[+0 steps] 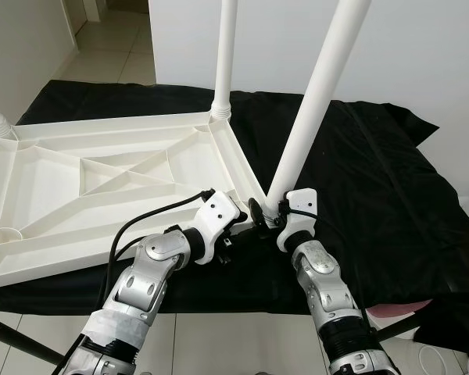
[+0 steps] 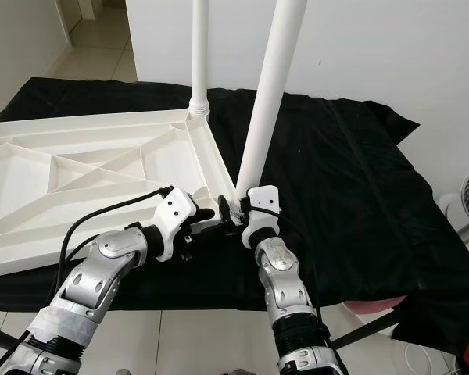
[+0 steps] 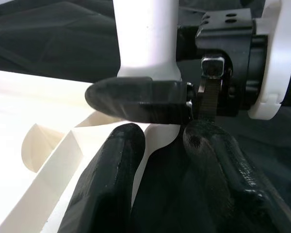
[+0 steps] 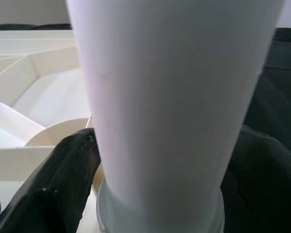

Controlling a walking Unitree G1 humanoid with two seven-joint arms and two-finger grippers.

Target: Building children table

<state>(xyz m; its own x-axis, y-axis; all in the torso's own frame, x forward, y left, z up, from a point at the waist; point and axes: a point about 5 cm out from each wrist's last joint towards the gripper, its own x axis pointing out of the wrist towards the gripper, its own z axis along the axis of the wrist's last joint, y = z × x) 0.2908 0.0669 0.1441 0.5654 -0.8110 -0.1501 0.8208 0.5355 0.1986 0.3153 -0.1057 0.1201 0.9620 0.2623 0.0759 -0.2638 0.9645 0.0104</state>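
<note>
A white-walled room with pale floor tiles; a black cloth (image 1: 375, 180) is spread over a low counter, and on it lies the white tabletop (image 1: 102, 187) of the children's table, upside down with its ribbed underside showing.

From the left eye view, one leg (image 1: 225, 55) already stands upright in the far corner socket. A second leg (image 1: 316, 86) leans at the near right corner, its long axis running up and away to the right, foot end at the corner socket. The right pincer (image 1: 275, 212) grips this leg just above its base, right where the arm ends, so the right arm is plainly the nearer one. The left pincer (image 1: 246, 219) comes in from the left and meets the same corner, just beside the right one.

The right eye view gives the same layout: leaning leg (image 2: 270, 86), both wrists crowded at the corner, a fan partly seen at the right edge.

In the left wrist view, its two black fingers (image 3: 111, 179) are spread apart, straddling the tabletop's corner edge without clamping it, with the leg's base directly ahead.

In the right wrist view the leg (image 4: 169, 107) runs between the fingers (image 4: 53, 189), pinched on both sides, its collar sitting over the round socket (image 4: 58, 133). As I judge it, the coming move depends on tipping the leg upright so its axis lines up with the socket
</note>
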